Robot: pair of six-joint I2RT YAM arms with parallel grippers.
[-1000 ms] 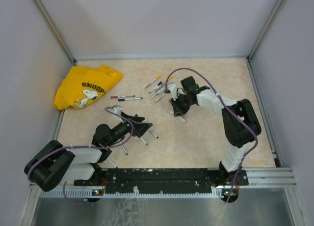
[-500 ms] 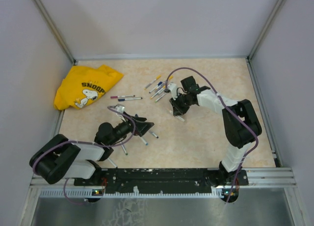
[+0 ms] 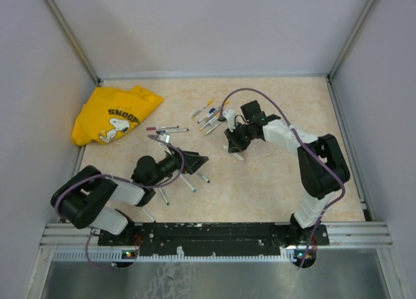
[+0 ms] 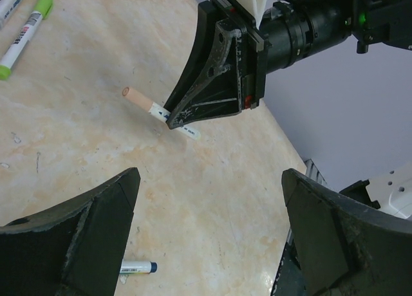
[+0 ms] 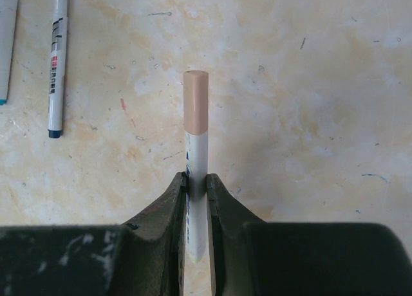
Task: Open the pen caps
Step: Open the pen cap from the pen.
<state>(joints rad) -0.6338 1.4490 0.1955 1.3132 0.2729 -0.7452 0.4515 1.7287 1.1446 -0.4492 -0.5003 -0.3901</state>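
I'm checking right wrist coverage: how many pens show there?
3: a peach-capped pen clamped in the right hand, a dark-tipped pen upper left, a cut-off pen at the left edge. Others may be hidden.

Black arms (image 3: 286, 133) with white links, looping purple cables (image 3: 242, 93), black wedge-shaped tools (image 4: 206, 231).

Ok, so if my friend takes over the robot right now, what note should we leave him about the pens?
Left pincer: open, empty, facing the held pen.
Right pincer: shut on a pen, its peach cap on and sticking out.
Elsewhere: bunch of pens far middle, two pens right of the yellow shirt, few pens by the left arm.
Done: nothing I can confirm; the others look too small to tell.
Left: pull the peach cap, then the rest.
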